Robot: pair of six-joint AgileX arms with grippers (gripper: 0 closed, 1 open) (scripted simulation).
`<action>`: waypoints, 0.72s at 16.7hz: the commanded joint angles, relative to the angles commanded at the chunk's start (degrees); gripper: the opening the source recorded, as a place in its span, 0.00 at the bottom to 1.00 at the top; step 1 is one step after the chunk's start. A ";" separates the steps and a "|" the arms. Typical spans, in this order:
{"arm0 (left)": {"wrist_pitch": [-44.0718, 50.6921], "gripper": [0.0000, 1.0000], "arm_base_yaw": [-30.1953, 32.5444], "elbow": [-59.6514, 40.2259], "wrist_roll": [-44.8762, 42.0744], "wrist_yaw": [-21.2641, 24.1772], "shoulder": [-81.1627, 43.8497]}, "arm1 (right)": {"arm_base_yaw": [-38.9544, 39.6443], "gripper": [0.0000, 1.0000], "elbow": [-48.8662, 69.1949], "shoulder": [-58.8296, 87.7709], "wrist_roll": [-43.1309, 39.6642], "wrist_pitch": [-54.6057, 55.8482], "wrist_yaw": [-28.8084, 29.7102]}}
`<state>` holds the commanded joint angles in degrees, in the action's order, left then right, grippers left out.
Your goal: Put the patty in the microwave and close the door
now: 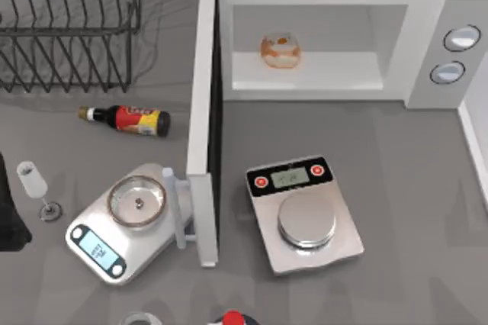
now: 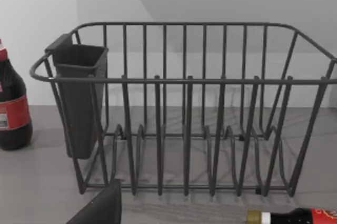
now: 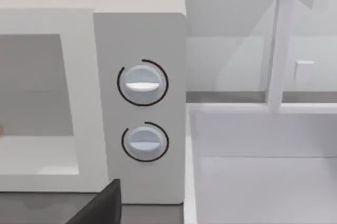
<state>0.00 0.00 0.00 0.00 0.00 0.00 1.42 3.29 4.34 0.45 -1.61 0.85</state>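
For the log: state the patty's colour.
Orange-brown with cream-white patches; the patty shows best in the top view, inside the microwave.

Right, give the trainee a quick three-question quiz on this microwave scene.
1. True or false: the patty already lies inside the microwave.
2. How does the door stand? A) shut B) swung wide open C) taken off
3. Name the thing lying on its side between the dish rack and the round-plate scale.

Key: 1 true; 2 B; 3 the brown bottle with a yellow label.
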 joint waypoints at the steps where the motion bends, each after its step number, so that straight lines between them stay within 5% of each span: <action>1: 0.00 1.00 0.00 0.00 0.00 0.00 0.00 | -0.63 1.00 -1.53 -2.00 -0.19 0.69 -0.37; 8: 0.00 1.00 0.00 0.00 0.00 0.00 0.00 | -1.42 1.00 -3.29 -4.34 -0.45 1.61 -0.85; 12: 0.00 0.70 0.00 0.00 0.00 0.00 0.00 | -1.42 1.00 -3.29 -4.34 -0.45 1.61 -0.85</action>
<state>0.00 0.00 0.00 0.00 0.00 0.00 0.00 0.00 0.00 0.00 0.00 0.00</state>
